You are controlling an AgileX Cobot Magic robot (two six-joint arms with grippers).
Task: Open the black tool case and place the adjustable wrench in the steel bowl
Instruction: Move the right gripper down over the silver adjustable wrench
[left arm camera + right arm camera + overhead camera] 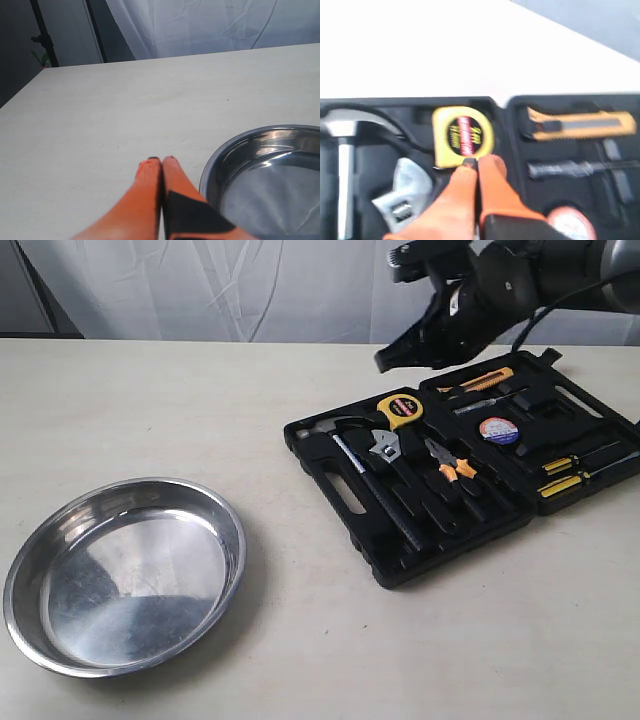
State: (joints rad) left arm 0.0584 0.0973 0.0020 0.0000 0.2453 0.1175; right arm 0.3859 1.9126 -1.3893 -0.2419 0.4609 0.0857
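Pale bench [150, 410]: black tool case [455, 548] lies open, adjustable wrench [385, 445] in its slot, steel bowl [130, 580] well apart. Both clenched, empty: right fingers [495, 190] above the case, left fingers [145, 200] beside the bowl. Pick pending; next move, as judged, calls for right fingers spread to straddle the wrench

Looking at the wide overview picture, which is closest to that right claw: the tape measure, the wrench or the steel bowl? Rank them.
1. Tape measure, just below the right gripper.
2. Wrench, beside it in the case.
3. Steel bowl, far left.
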